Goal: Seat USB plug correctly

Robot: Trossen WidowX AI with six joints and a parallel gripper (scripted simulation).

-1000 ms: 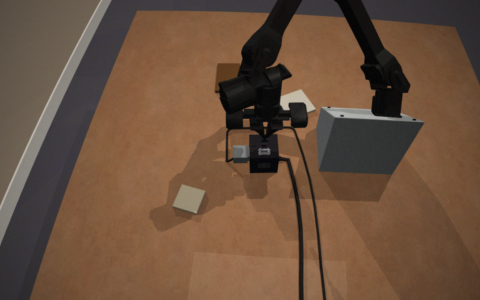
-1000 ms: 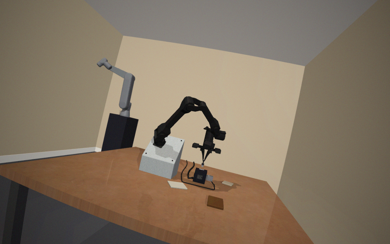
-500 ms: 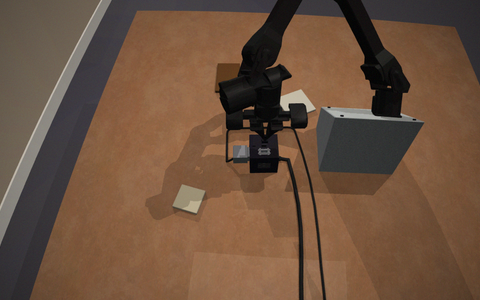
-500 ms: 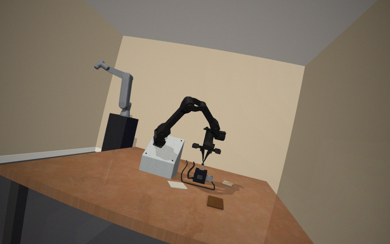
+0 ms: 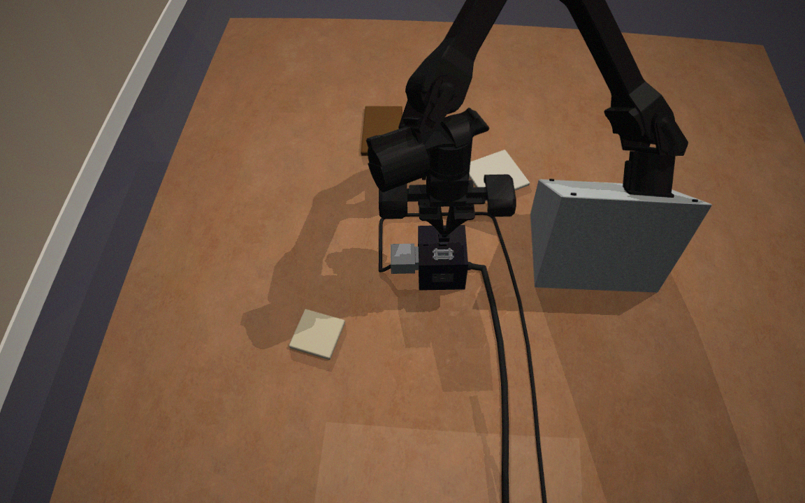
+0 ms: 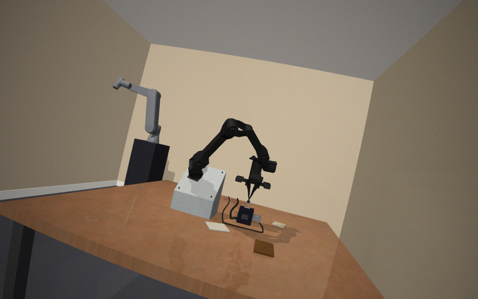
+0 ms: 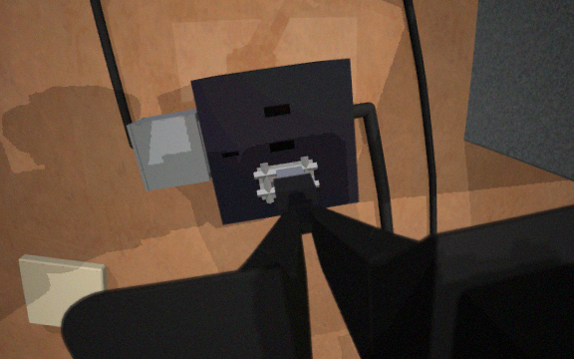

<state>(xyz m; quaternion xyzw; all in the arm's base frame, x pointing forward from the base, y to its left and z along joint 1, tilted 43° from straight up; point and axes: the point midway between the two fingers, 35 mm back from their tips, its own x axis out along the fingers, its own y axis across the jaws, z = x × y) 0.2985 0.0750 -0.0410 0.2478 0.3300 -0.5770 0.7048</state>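
— Where do we have the plug (image 5: 444, 239) (image 6: 248, 203) (image 7: 294, 185) now?
— We have it between the tips of the claw (image 5: 444, 232) (image 6: 248, 199) (image 7: 303, 220), which is clamped on its dark body; in the exterior view its pale metal end shows below, just over the cube (image 5: 443, 275) (image 6: 245, 211) (image 7: 312, 90), near the socket (image 5: 443, 250) (image 6: 247, 207) (image 7: 287, 165) with its white frame.
— So which step are we in?
— We judge that the plug is out of the jam, and that we are in the lining-up before the new push; it does not look seated to us.
— Is it already the right way round?
— This we cannot tell; the inside of the socket is hidden from us, and the claw covers much of the plug.
— Then what does our next move ask?
— First we must be sure of the turn; then we bring the metal end square above the opening, and we go down straight and gently; if it resists early, we should stop and lift, because force can jam it again or push the cube, with the adapter (image 5: 402, 258) (image 6: 256, 218) (image 7: 169, 150) at its side; only when it sits fully do we let go.
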